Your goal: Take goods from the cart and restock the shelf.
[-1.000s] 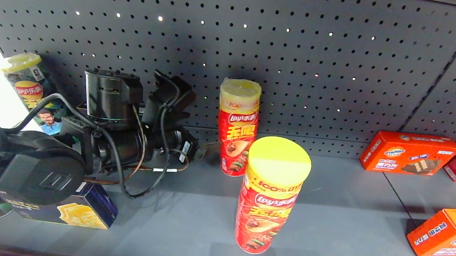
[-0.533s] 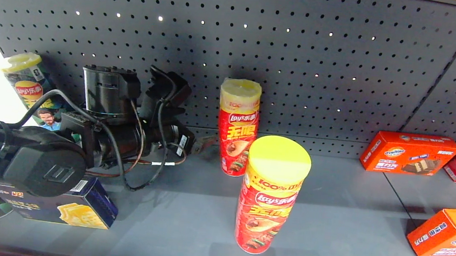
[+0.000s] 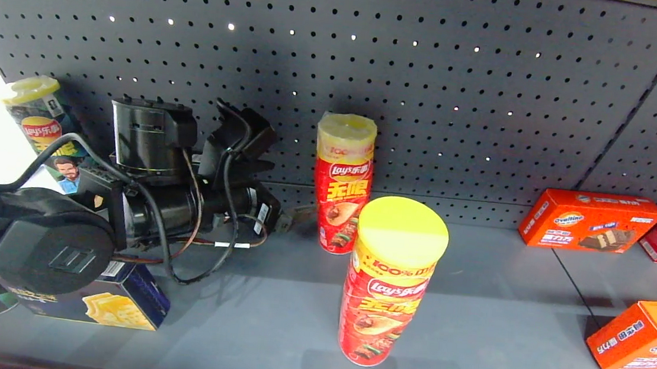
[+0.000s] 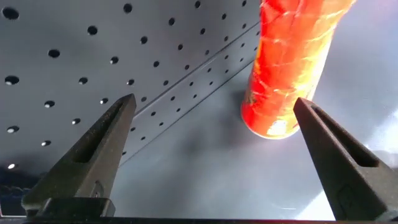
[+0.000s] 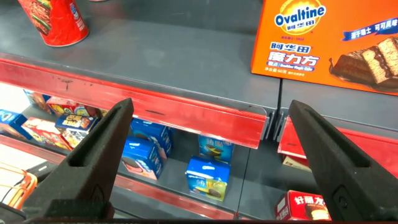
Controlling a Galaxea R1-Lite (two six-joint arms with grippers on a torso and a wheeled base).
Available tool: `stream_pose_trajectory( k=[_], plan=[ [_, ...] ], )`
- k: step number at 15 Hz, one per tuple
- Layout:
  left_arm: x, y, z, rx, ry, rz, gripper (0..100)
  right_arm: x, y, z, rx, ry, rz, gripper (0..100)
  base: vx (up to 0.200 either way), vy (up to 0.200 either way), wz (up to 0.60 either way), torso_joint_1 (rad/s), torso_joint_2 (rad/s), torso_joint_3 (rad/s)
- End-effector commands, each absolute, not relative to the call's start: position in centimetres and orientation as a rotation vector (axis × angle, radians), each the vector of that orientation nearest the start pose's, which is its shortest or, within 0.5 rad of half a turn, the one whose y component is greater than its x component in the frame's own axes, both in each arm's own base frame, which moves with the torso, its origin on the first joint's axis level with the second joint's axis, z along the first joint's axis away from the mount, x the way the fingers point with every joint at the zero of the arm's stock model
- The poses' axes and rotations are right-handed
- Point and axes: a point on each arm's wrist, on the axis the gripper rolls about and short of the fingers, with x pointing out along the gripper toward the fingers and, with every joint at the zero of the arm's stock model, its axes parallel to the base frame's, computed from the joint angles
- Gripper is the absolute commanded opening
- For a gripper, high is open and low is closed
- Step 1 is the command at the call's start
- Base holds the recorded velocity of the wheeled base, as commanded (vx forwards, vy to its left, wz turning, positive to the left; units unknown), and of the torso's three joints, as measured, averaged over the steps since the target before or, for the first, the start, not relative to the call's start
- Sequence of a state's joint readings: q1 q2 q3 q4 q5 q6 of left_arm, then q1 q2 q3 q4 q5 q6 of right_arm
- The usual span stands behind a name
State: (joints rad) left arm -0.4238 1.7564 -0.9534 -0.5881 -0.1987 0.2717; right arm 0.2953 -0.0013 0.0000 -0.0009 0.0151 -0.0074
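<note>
From the head, my left arm (image 3: 172, 206) lies low over the grey shelf (image 3: 501, 318), with its tip just beside the back red can (image 3: 342, 183). The front red can (image 3: 391, 279) stands upright, nearer to the edge.

At my left wrist, the left jaws are wide open. The back red can (image 4: 286, 68) is ahead of them, not touched.

At my right wrist, the right jaws are open also and hold nothing, before the shelf front, near an orange box (image 5: 329, 43).
</note>
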Motion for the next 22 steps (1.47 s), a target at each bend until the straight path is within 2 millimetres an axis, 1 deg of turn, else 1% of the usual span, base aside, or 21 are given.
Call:
stream_pose_trajectory(
  k=[1, 4, 13, 16, 18, 19, 22],
  plan=[
    [30.0, -14.2, 20.0, 0.288, 0.128, -0.648, 100, -2.2, -0.6, 7.6, -0.007, -0.003, 0.311, 100, 0.0, 0.0, 0.0, 0.0, 0.0, 0.0],
    [30.4, -14.3, 19.7, 0.291, 0.137, -0.64, 100, -2.2, -0.6, 7.6, -0.007, -0.003, 0.311, 100, 0.0, 0.0, 0.0, 0.0, 0.0, 0.0],
    [31.4, -14.3, 19.9, 0.286, 0.13, -0.603, 100, -2.2, -0.6, 7.6, -0.007, -0.003, 0.311, 100, 0.0, 0.0, 0.0, 0.0, 0.0, 0.0],
    [31.4, -14.3, 19.9, 0.285, 0.133, -0.601, 100, -2.2, -0.6, 7.6, -0.007, -0.003, 0.311, 100, 0.0, 0.0, 0.0, 0.0, 0.0, 0.0],
    [31.2, -13.9, 19.3, 0.289, 0.157, -0.589, 100, -2.2, -0.6, 7.6, -0.007, -0.003, 0.311, 100, 0.0, 0.0, 0.0, 0.0, 0.0, 0.0],
    [31.3, -13.5, 19.2, 0.29, 0.166, -0.554, 100, -2.2, -0.6, 7.6, -0.007, -0.003, 0.311, 100, 0.0, 0.0, 0.0, 0.0, 0.0, 0.0],
    [31.4, -13.6, 19.2, 0.292, 0.163, -0.551, 100, -2.2, -0.6, 7.6, -0.007, -0.003, 0.311, 100, 0.0, 0.0, 0.0, 0.0, 0.0, 0.0]
  ],
)
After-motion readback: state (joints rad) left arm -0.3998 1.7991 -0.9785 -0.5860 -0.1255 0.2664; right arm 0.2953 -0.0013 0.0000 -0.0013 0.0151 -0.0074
